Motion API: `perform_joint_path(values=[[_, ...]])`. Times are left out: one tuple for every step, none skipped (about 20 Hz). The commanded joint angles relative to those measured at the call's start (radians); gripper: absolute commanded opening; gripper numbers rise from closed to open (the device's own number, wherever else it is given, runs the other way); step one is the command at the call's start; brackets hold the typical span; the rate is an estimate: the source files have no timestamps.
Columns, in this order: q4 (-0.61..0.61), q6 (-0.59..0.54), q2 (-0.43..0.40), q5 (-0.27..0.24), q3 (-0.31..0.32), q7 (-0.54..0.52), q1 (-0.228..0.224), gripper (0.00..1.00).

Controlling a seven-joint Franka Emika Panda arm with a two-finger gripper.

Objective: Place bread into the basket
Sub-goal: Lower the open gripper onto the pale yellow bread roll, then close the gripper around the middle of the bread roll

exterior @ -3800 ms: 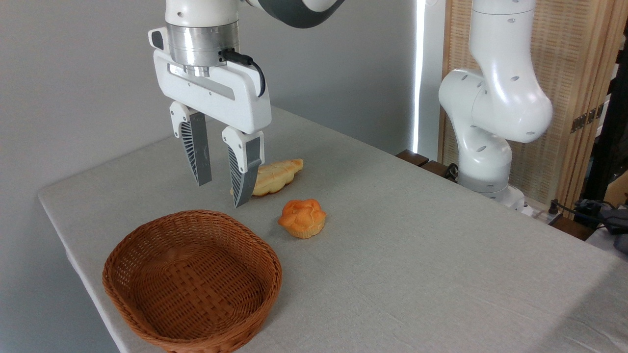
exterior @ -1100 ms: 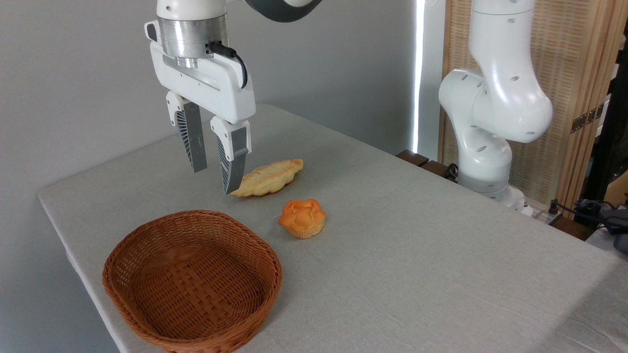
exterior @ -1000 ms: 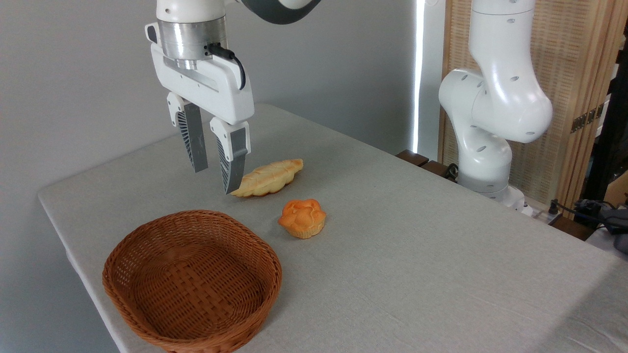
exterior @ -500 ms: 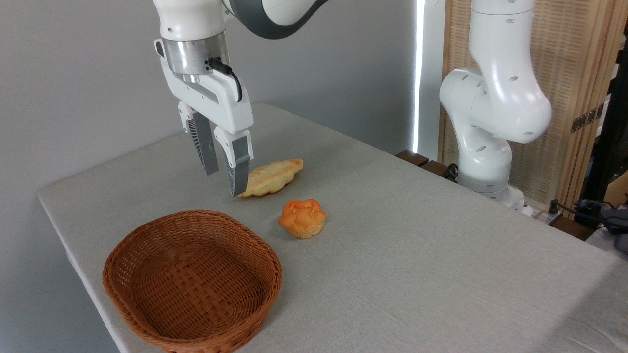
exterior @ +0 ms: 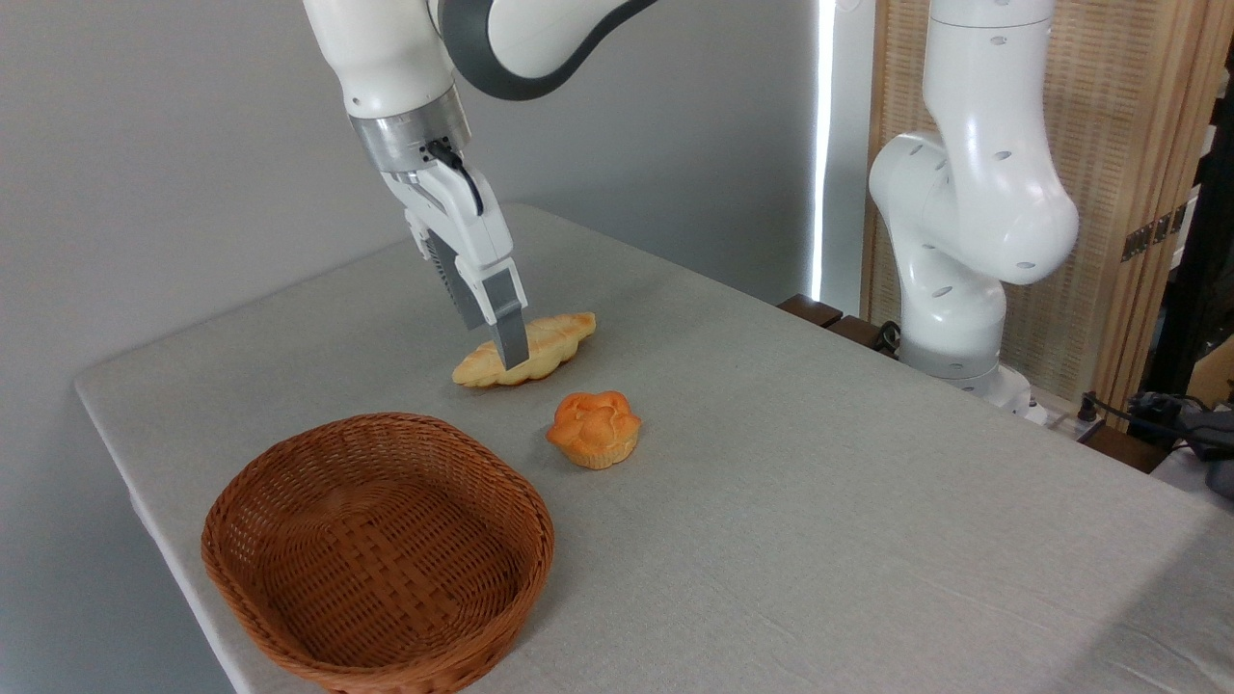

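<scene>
The bread (exterior: 561,333), a long pale golden braided loaf, lies on the grey table behind the basket. My gripper (exterior: 503,353) is tilted and seen almost edge-on, low over the loaf's middle. Its near finger (exterior: 505,313) crosses in front of the loaf and the far finger shows plainly to the left of it. The jaws look open, with the loaf flat on the cloth. The reddish-brown wicker basket (exterior: 389,422) stands empty at the front left, near the table's edge.
A small round orange bun (exterior: 594,428) sits between the loaf and the basket's right side. The white arm's base and lower links (exterior: 969,222) rise at the table's far right edge. A wooden screen and cables stand behind them.
The gripper has turned about its wrist, tilted, and swung right and down, from left of the loaf to over its middle. Bread, bun and basket have not moved.
</scene>
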Motion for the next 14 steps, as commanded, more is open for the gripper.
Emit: perform_joint_path(values=[[-0.040, -0.016, -0.017, -0.022, 0.004, 0.009, -0.041, 1.00], [-0.054, -0.014, -0.014, -0.030, 0.004, 0.001, -0.063, 1.00], [-0.059, -0.014, -0.013, -0.036, 0.004, -0.007, -0.070, 1.00], [-0.066, -0.006, -0.010, -0.043, 0.006, -0.040, -0.084, 1.00], [-0.069, -0.002, -0.010, -0.047, 0.004, -0.086, -0.095, 1.00], [-0.071, 0.000, -0.010, -0.047, 0.004, -0.106, -0.101, 1.00], [-0.071, 0.001, -0.008, -0.050, 0.004, -0.132, -0.119, 1.00], [-0.071, 0.001, -0.008, -0.050, 0.006, -0.138, -0.126, 1.00], [-0.071, 0.001, -0.008, -0.056, 0.006, -0.152, -0.138, 1.00], [-0.071, 0.001, -0.008, -0.065, 0.006, -0.158, -0.143, 1.00], [-0.071, 0.003, 0.001, -0.091, 0.004, -0.165, -0.144, 1.00], [-0.071, 0.006, 0.006, -0.103, 0.006, -0.166, -0.144, 1.00], [-0.071, 0.020, 0.013, -0.118, 0.004, -0.168, -0.146, 1.00], [-0.078, 0.044, 0.024, -0.120, 0.004, -0.175, -0.146, 1.00]])
